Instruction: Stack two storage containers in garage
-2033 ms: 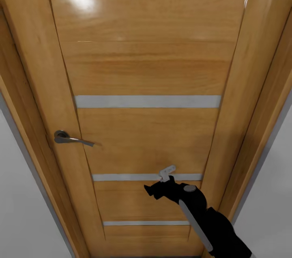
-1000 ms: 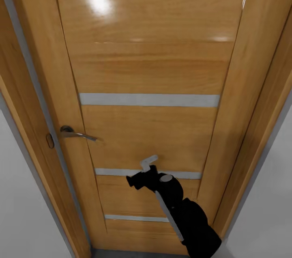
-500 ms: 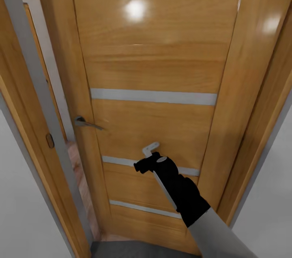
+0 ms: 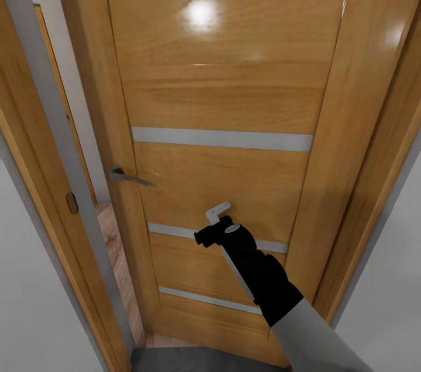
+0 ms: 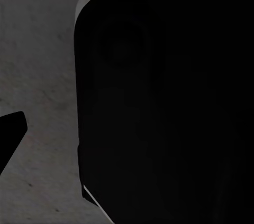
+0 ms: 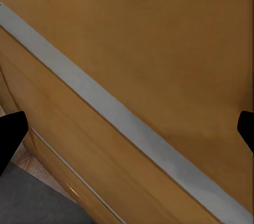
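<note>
We're right up against the wooden door (image 4: 222, 97), a glossy honey-coloured panel crossed by pale grey strips (image 4: 222, 139). It stands ajar: on the handle side there's a gap between its edge and the door frame (image 4: 35, 144), and through that gap a sliver of light wood-plank floor (image 4: 117, 255) shows beyond the threshold. The metal handle (image 4: 126, 176) sits near that open edge, lever pointing in toward the middle of the door.

The right arm (image 4: 257, 278) reaches up and forward from the lower right of the head view, black forearm, white upper section. The right gripper (image 4: 217, 212) is at the door's face, just above the second grey strip from the bottom, well apart from the handle. Whether it is actually touching the wood, I can't tell. In the right wrist view the two dark fingertips (image 6: 11, 131) stand wide apart at opposite edges, nothing between them, with the door panel and a grey strip (image 6: 121, 123) straight ahead. A corner of dark grey floor (image 6: 37, 200) shows there too, under the door's bottom edge.

The left wrist view shows a large black body (image 5: 164, 102) over mottled dark grey floor (image 5: 37, 76), with one dark fingertip (image 5: 10, 131) at the edge. I can't tell whether the left gripper is apart or together.

No orange-red containers show up here; we're at the doorway, grey concrete on this side, wood planks beyond.
</note>
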Motion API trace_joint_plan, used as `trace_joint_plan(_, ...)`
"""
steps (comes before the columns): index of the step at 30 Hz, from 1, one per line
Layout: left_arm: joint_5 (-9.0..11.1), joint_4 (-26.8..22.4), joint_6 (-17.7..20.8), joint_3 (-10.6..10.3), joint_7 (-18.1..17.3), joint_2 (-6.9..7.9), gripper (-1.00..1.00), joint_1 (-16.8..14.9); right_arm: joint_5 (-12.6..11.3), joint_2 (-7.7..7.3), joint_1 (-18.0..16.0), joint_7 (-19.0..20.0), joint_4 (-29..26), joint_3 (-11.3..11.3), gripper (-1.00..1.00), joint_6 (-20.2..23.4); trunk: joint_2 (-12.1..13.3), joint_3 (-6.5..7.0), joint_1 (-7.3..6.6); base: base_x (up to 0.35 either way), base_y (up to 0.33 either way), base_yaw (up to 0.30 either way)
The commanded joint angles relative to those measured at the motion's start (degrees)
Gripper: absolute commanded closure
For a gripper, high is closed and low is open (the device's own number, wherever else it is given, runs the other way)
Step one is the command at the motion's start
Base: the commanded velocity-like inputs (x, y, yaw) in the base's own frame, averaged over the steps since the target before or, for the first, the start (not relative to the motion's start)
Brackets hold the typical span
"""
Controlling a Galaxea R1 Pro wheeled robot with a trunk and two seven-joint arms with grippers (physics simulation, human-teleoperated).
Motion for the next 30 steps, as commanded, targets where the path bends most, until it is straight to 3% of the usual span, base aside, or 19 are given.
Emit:
trace_joint_plan(1, 0.0, 0.0, -0.1, 0.0, 0.0, 0.01, -1.00, 0.0, 1.2, 0.00, -0.1, 0.0, -0.4, 0.1, -1.00, 0.3, 0.0, -0.05, 0.00, 0.000, 0.000, 0.000)
trace_joint_plan(9, -0.2, 0.0, -0.1, 0.0, 0.0, -0.01, -1.00, 0.0, 0.9, 0.00, -0.1, 0.0, -4.5, 0.6, -1.00, 0.6, 0.0, -0.05, 0.00, 0.000, 0.000, 0.000)
trace_joint_plan(12, -0.2, 0.0, -0.1, 0.0, 0.0, 0.01, -1.00, 0.0, 1.1, 0.00, -0.1, -0.1, -7.5, 3.0, -1.00, 1.8, 0.0, -0.05, 0.00, 0.000, 0.000, 0.000)
trace_joint_plan(16, -0.2, 0.0, -0.1, 0.0, 0.0, -0.01, -1.00, 0.0, 0.9, 0.00, -0.5, -1.3, -9.2, 4.0, -1.00, 4.0, 0.0, -0.05, 0.00, 0.000, 0.000, 0.000)
trace_joint_plan(19, -0.2, 0.0, -0.1, 0.0, 0.0, -0.01, -1.00, 0.0, 0.6, 0.00, -3.1, -1.8, -7.1, 4.2, -1.00, 4.4, 0.0, -0.05, 0.00, 0.000, 0.000, 0.000)
trace_joint_plan(24, -0.2, 0.0, -0.1, 0.0, 0.0, -0.01, -1.00, 0.0, 0.5, 0.00, -8.9, -3.1, 2.3, 4.2, -1.00, 1.5, 0.0, -0.05, 0.00, 0.000, 0.000, 0.000)
trace_joint_plan(30, -0.2, 0.0, -0.1, 0.0, 0.0, -0.01, -1.00, 0.0, 0.5, 0.00, -10.8, -7.9, 6.7, 4.1, -1.00, 0.0, 0.0, -0.05, 0.00, 0.000, 0.000, 0.000)
